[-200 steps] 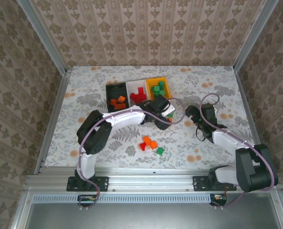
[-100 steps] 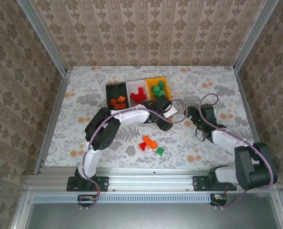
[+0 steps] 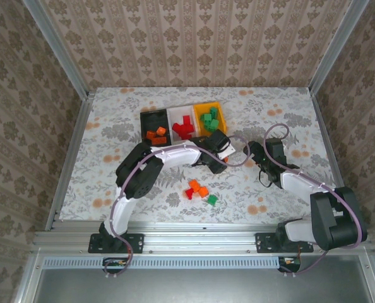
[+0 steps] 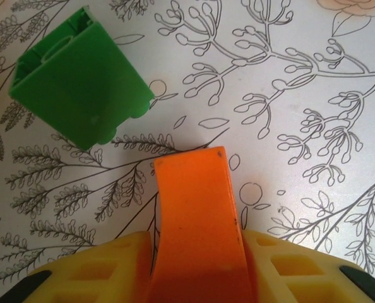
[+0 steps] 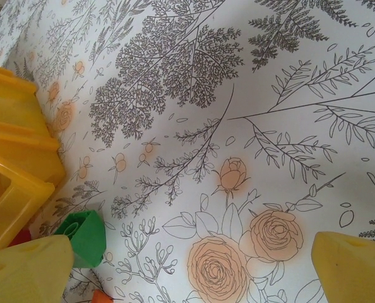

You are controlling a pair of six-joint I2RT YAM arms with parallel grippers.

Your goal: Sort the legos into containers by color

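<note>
The floral-patterned table (image 3: 112, 126) spreads wide under both arms. The left arm (image 3: 168, 154) reaches across the middle and the right arm (image 3: 301, 183) bends in from its own side. At the far centre the three bins sit in a row, touching: the black bin (image 3: 148, 117) with orange bricks, the white bin (image 3: 175, 113) with red ones, and the orange-yellow bin (image 3: 220, 113) with green ones.

The left gripper (image 4: 197, 252) is just in front of the orange-yellow bin, and it is clamped on an orange brick (image 4: 194, 202) that stands up between its yellow fingers (image 4: 105, 271), low over the cloth. The right gripper (image 5: 194, 252) has its jaws spread wide with nothing between them.

A green brick (image 4: 80, 88) lies on the cloth just beyond the held one, apart from it. A cluster of loose bricks (image 3: 199, 190), orange, red and green, sits nearer the arm bases.
</note>
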